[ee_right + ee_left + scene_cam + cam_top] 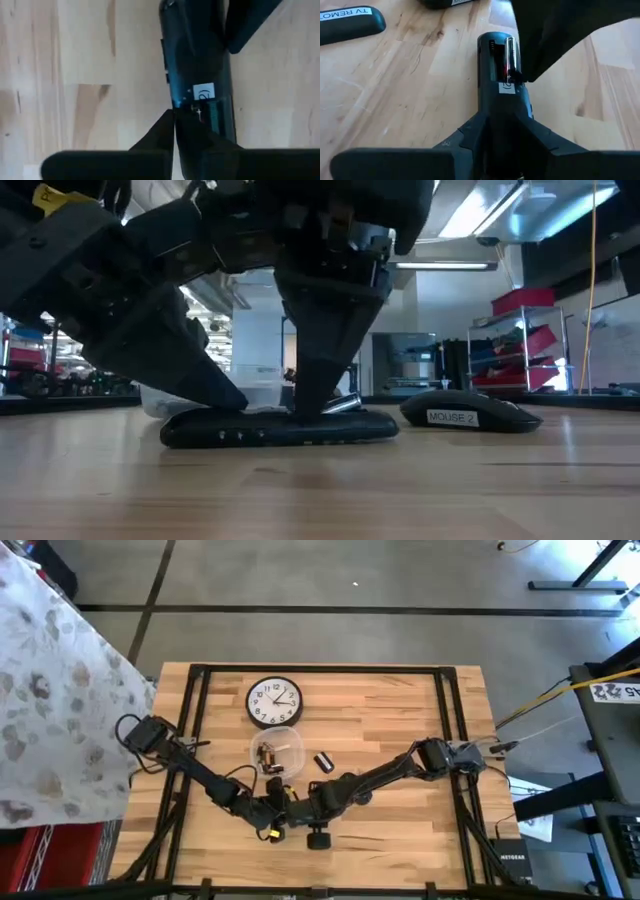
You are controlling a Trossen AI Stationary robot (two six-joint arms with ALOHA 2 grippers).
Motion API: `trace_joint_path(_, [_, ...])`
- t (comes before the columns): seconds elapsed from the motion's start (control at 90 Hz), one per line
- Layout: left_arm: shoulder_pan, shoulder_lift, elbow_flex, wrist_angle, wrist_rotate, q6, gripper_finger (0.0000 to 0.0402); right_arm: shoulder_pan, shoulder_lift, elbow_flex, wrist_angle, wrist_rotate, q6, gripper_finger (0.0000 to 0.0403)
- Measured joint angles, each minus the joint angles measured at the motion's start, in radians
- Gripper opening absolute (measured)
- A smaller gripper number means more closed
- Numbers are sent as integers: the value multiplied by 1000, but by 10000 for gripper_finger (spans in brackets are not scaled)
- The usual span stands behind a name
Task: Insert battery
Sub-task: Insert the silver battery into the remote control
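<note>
Pressing battery (510, 57) into remote (502, 107): right pincer (175, 116) clenched; left pincer (502, 137) clamping remote

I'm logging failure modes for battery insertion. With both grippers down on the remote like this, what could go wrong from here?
1. The battery lies in the open compartment of the remote with the right gripper pressing at it; it might pop out or seat crooked.
2. The left gripper holds only the remote's end, so a hard push could make it pivot or slide on the table.
</note>
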Motion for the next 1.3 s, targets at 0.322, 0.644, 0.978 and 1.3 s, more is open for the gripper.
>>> trace_joint_path(0.322, [2,0,3,1,7,4,75,-4,-46,1,-47,51,-81,60])
trace_joint_path(0.644, [2,0,3,0,5,3,75,-4,-48,-117,-15,-4,-93,118])
trace_joint_path(0.978, [1,0,3,-1,4,3,75,-4,-52,-151,60,-30,-73,15])
trace_joint_path(1.3, [1,0,3,-11,3,0,75,6,-52,-129,32,26,-52,12])
